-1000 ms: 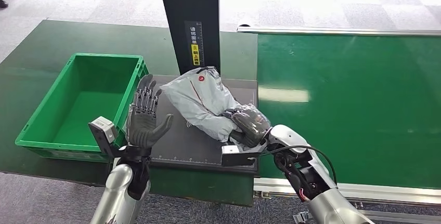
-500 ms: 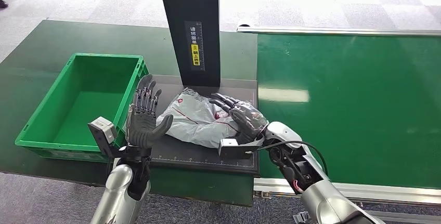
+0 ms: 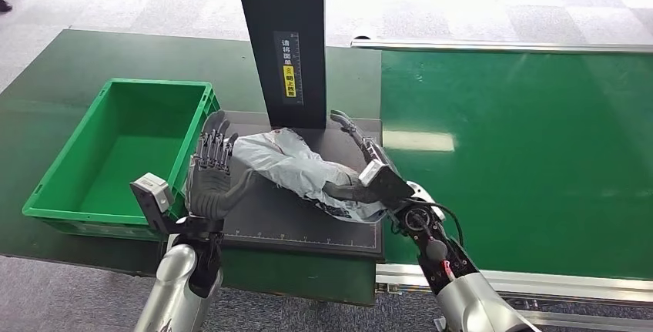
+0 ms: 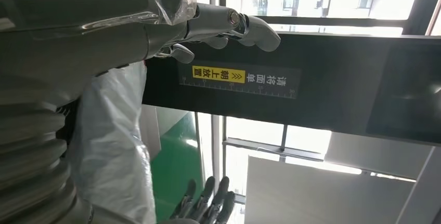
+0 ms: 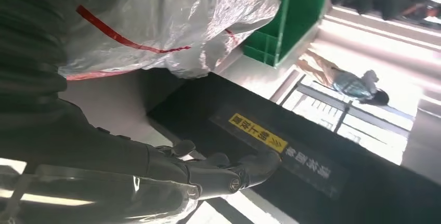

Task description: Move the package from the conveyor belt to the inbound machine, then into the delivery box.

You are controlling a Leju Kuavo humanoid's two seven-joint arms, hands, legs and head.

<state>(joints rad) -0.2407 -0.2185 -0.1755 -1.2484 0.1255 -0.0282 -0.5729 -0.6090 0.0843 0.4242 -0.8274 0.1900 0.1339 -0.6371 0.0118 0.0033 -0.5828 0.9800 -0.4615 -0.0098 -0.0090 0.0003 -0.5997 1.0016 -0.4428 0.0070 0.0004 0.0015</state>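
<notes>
Nearest, the left hand (image 3: 212,174) stood upright with fingers spread, holding nothing, against the package's end. The grey package (image 3: 296,166) lay on the inbound machine's plate (image 3: 308,220); the right hand (image 3: 362,166), fingers extended, pressed its other end. Farther left waited the green delivery box (image 3: 123,151). Next, I think, the left hand must squeeze and lift it there.

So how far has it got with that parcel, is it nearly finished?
About halfway, I'd say. The grey package is off the green conveyor belt and lies on the inbound machine's dark platform. The right hand presses against one side of it, fingers extended, and the left hand stands open at the other. Still left: getting it into the green delivery box.
</notes>
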